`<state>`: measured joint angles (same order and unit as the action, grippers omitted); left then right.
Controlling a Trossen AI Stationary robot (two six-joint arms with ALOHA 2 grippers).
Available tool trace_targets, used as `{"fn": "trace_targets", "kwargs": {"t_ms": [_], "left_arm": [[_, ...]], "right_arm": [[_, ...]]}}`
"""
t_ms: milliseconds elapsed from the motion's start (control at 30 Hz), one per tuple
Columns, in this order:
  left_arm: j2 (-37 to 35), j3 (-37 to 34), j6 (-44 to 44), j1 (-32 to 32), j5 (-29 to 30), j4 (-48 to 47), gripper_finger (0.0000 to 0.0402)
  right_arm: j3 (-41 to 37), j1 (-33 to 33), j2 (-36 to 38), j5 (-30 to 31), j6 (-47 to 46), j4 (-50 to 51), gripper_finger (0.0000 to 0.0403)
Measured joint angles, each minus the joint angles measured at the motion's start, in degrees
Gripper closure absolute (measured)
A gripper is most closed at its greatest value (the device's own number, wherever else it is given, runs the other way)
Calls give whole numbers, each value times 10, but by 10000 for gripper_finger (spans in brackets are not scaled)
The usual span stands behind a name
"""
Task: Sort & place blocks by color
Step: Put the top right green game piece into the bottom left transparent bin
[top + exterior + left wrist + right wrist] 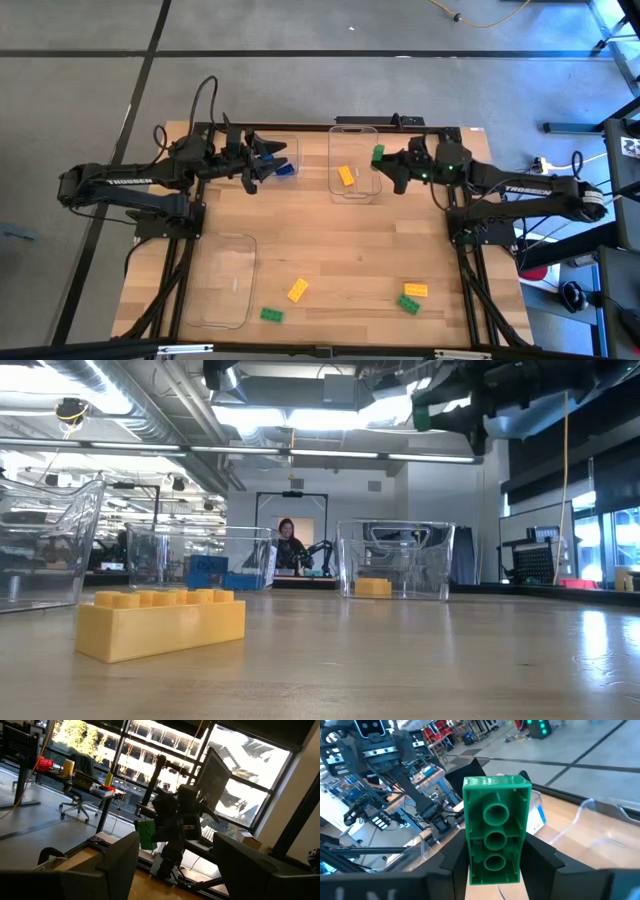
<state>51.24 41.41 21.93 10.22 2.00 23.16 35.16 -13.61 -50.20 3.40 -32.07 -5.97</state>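
The right pincer (381, 160) clamped a green block (378, 154) above the far middle tray (354, 131); the left pincer (272, 160), seemingly apart, hovered over the blue-block tray (291, 143).

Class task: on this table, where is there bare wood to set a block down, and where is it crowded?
Free: the middle of the table, between the centre tray and the front yellow block. Crowded: the back edge, where both arms and two trays sit, and the front right by the green block.

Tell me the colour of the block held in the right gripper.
Green block, clamped in the right gripper; clearest in the right wrist view.
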Motion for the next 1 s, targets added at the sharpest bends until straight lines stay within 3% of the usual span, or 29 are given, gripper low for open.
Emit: {"fn": "trace_targets", "kwargs": {"t_ms": [233, 500, 633, 1000], "left_arm": [[0, 0, 0, 0, 0, 0, 156], [0, 0, -1, 0, -18, -13, 156], [0, 0, 0, 0, -47, -14, 156], [42, 0, 89, -21, -37, -22, 155]], "right_arm": [[0, 13, -51, -9, 9, -62, 267], [5, 16, -95, -67, 12, -141, 267], [38, 32, -130, -80, 41, -138, 267], [167, 95, -229, -128, 140, -92, 267]]}}
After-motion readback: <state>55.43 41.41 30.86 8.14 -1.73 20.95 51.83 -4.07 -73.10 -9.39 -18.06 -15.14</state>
